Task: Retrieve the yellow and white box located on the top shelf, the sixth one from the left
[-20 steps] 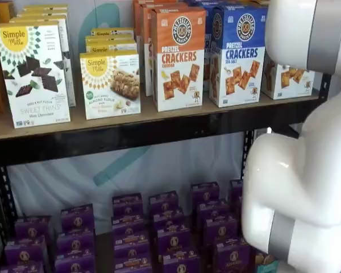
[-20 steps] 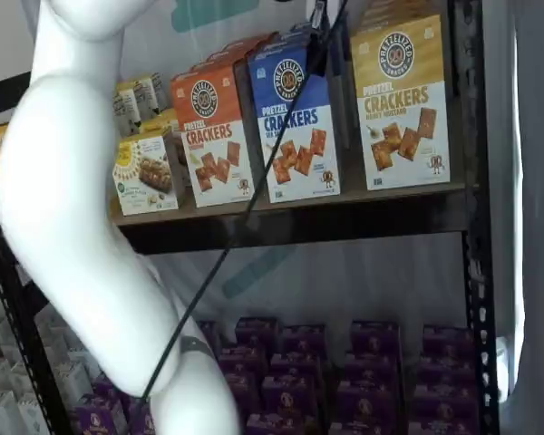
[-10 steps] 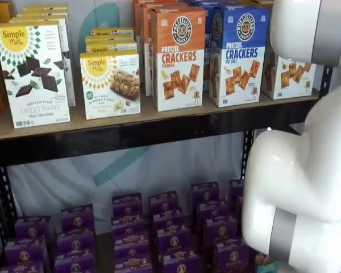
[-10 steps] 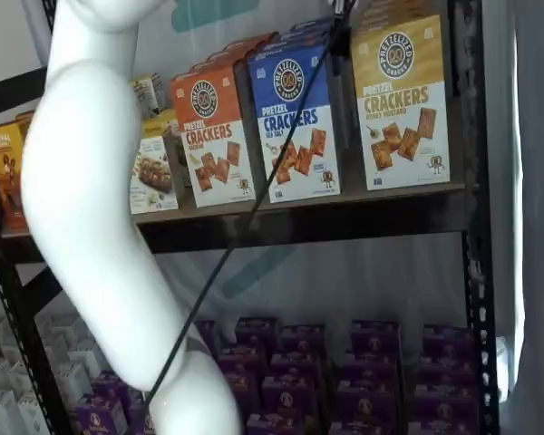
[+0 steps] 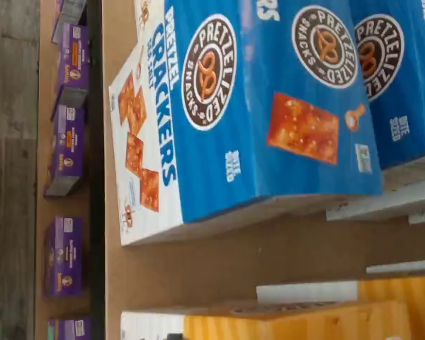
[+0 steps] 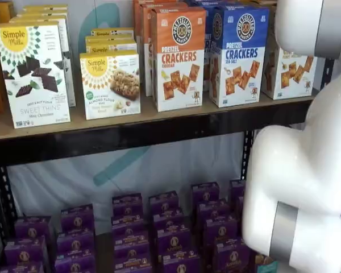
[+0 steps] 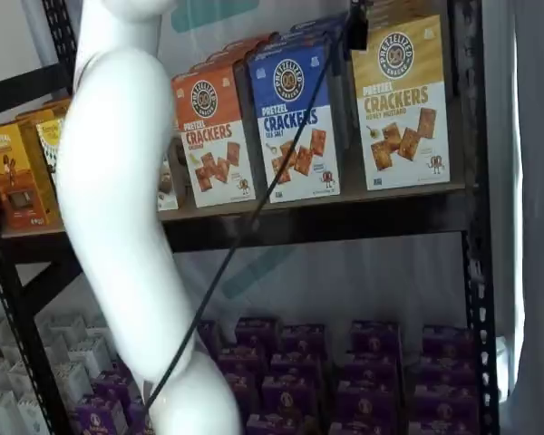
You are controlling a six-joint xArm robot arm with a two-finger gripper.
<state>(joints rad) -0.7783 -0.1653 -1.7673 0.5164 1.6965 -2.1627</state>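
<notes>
The yellow and white box [image 7: 401, 100] stands upright at the right end of the top shelf [image 7: 326, 222], next to a black upright. In a shelf view my white arm covers its yellow top, and only its white lower part [image 6: 287, 79] shows. The wrist view catches its yellow side [image 5: 304, 322] across a strip of bare shelf board [image 5: 234, 255] from the blue box. My gripper [image 7: 356, 25] shows only as a dark finger at the top edge, with a cable beside it. It hangs in front of the gap between the blue and yellow boxes, holding nothing.
A blue-topped crackers box [image 7: 295, 118] stands just left of the target, then an orange-topped one [image 7: 213, 136]. Simple Mills boxes [image 6: 109, 84] fill the shelf's left part. Purple boxes [image 6: 170, 227] crowd the lower level. A black upright [image 7: 467, 136] borders the target's right side.
My arm has swung to the right and the dark finger with its cable has moved from in front of the blue box toward the yellow box. No box has moved.
</notes>
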